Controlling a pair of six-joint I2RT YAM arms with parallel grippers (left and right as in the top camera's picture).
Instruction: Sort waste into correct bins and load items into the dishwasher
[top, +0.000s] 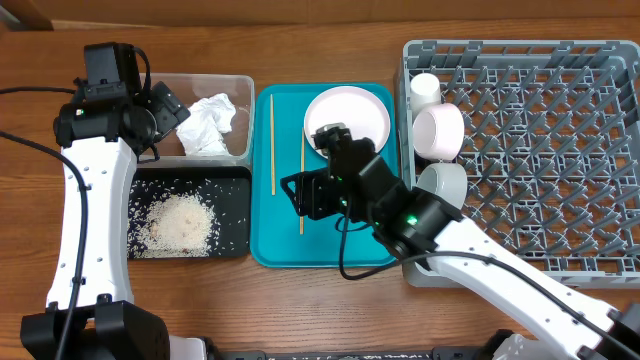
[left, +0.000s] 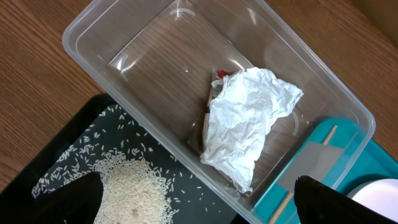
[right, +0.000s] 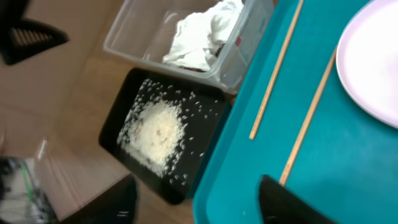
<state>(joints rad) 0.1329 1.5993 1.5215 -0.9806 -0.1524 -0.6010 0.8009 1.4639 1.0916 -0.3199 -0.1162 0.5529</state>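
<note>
The crumpled white tissue (top: 208, 125) lies in the clear tub (top: 236, 84), with the red wrapper (left: 222, 73) peeking out from under it. The rice (top: 182, 222) is piled in the black tray (top: 236, 240). My left gripper (top: 166, 106) is open and empty above the tub's left end. The two chopsticks (top: 272, 145) (top: 302, 190) and the plate (top: 347, 118) lie on the teal tray (top: 270, 245). My right gripper (top: 300, 195) is open and empty high over the teal tray, beside the right chopstick (right: 308, 118). The cup (top: 425, 88) and two bowls (top: 438, 132) (top: 442, 182) sit in the grey rack (top: 530, 150).
The tub and the black tray stand one behind the other left of the teal tray, and the rack is against its right edge. Bare wooden table (top: 30, 200) lies to the left and along the front. The right arm reaches across the rack's front left corner.
</note>
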